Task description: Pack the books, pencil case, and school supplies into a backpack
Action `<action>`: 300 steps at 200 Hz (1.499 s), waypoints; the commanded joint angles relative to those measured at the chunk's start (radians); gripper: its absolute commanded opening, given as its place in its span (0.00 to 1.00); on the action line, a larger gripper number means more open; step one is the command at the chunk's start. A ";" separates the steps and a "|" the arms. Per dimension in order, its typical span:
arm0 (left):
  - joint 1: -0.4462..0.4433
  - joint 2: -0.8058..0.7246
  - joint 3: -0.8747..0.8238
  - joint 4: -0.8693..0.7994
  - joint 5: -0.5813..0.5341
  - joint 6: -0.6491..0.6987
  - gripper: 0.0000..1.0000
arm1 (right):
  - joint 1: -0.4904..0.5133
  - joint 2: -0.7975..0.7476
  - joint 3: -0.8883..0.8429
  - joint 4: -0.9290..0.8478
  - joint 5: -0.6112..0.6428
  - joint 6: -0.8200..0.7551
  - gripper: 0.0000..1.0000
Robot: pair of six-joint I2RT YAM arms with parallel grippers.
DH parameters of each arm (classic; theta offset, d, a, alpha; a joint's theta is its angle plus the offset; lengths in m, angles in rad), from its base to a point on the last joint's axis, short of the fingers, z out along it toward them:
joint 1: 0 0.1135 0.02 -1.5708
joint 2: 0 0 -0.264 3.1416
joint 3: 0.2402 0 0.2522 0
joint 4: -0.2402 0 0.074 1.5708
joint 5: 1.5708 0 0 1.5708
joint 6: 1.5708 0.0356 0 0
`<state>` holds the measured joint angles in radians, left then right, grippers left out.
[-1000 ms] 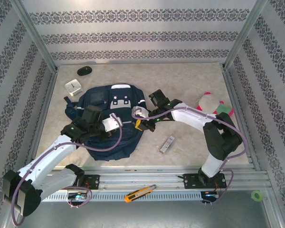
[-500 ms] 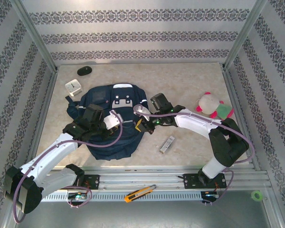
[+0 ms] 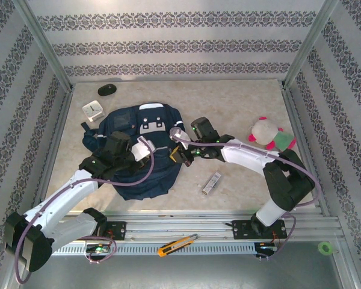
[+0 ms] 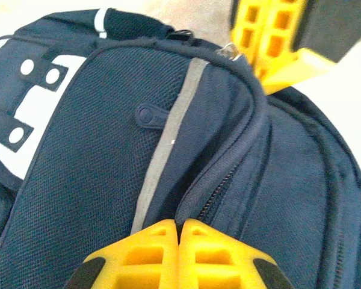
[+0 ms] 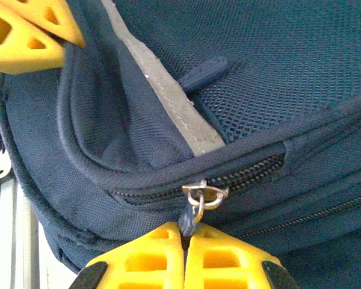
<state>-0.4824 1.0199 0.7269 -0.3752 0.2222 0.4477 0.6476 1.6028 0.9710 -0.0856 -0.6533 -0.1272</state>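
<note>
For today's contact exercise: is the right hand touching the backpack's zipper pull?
Touching. The right wrist view shows the right hand shut on the dark zipper pull that hangs from the backpack.

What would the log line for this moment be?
left gripper: shut on backpack | right gripper: shut on zipper pull | silver bar: on table

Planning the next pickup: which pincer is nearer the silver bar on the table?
Right. The right pincer, shut on the zipper pull of the backpack, sits just up-left of the silver bar; the left pincer pinches the backpack farther left.
</note>
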 commanded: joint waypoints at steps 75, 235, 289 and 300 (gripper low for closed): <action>-0.143 0.179 0.076 0.337 -0.143 -0.294 0.12 | 0.087 -0.152 -0.088 0.047 0.050 0.256 0.00; -0.122 0.077 0.004 0.035 -0.104 0.138 0.08 | -0.069 -0.071 0.189 -0.354 0.279 -0.401 0.00; -0.122 0.019 -0.024 0.073 0.001 0.134 0.05 | -0.119 -0.039 0.128 -0.292 0.009 -0.489 0.00; -0.119 0.014 -0.024 0.073 0.012 0.141 0.05 | -0.121 -0.019 0.124 -0.288 -0.024 -0.515 0.00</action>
<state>-0.6075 1.0637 0.7158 -0.2916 0.1650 0.5587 0.5320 1.5444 1.1164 -0.3985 -0.5430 -0.5449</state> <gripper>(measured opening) 0.056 0.043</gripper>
